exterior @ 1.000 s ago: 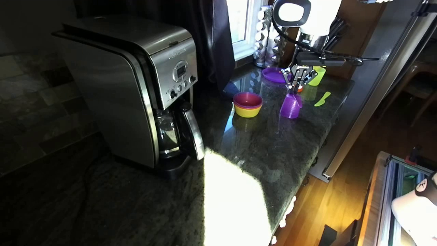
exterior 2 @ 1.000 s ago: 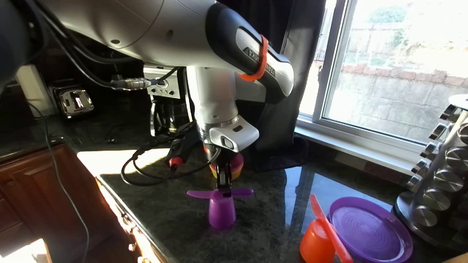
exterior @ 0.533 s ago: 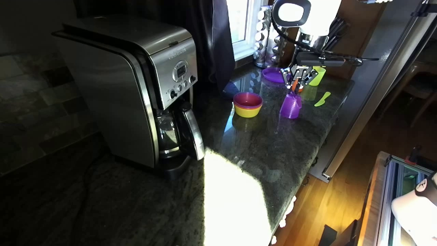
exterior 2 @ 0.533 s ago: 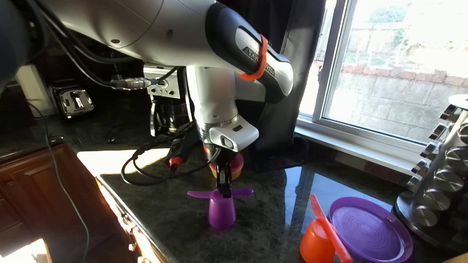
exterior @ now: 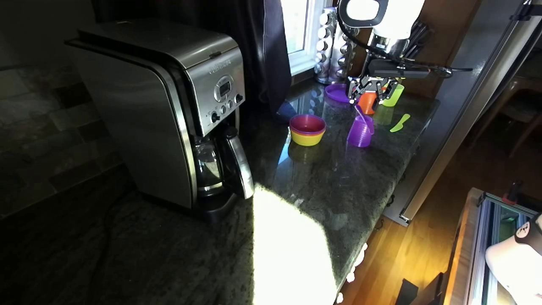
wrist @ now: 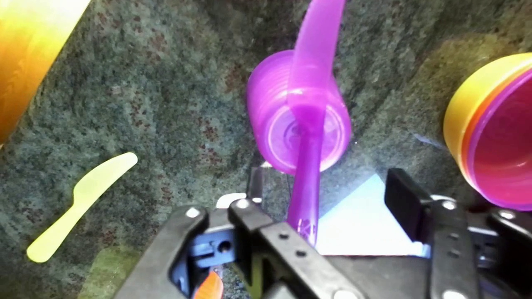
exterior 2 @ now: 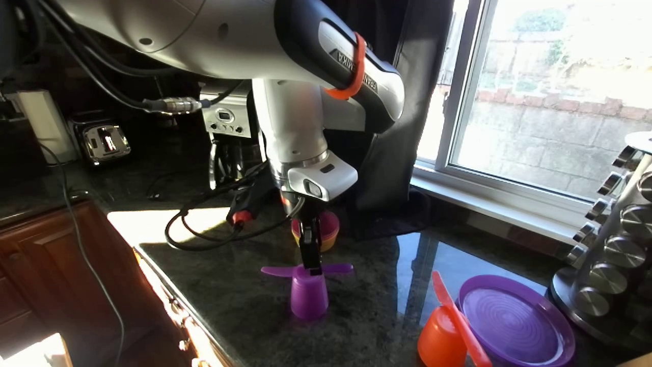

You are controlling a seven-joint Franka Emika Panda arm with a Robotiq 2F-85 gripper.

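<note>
An upturned purple cup (wrist: 270,104) stands on the dark counter, and a purple knife (wrist: 309,141) lies across its base. In the wrist view the knife's handle end reaches back between the spread fingers of my gripper (wrist: 330,193), with a gap on either side. The gripper (exterior: 367,101) is open just above the cup (exterior: 359,134) in an exterior view. From the opposite angle, the near finger hides the middle of the knife (exterior 2: 336,268), whose two ends stick out past the cup (exterior 2: 309,300).
Stacked bowls (exterior: 307,132) sit beside the cup; a yellow-green knife (wrist: 81,203) lies on the other side. An orange cup (exterior 2: 440,341) with an orange knife (exterior 2: 466,334), a purple plate (exterior 2: 514,321), a spice rack (exterior 2: 611,250), a green cup (exterior: 394,95) and a coffee maker (exterior: 169,123) stand around.
The fingers, close together on top of the cup before, have spread apart and let go of the purple knife. The arm has risen slightly. Knife and cup stay in place.
</note>
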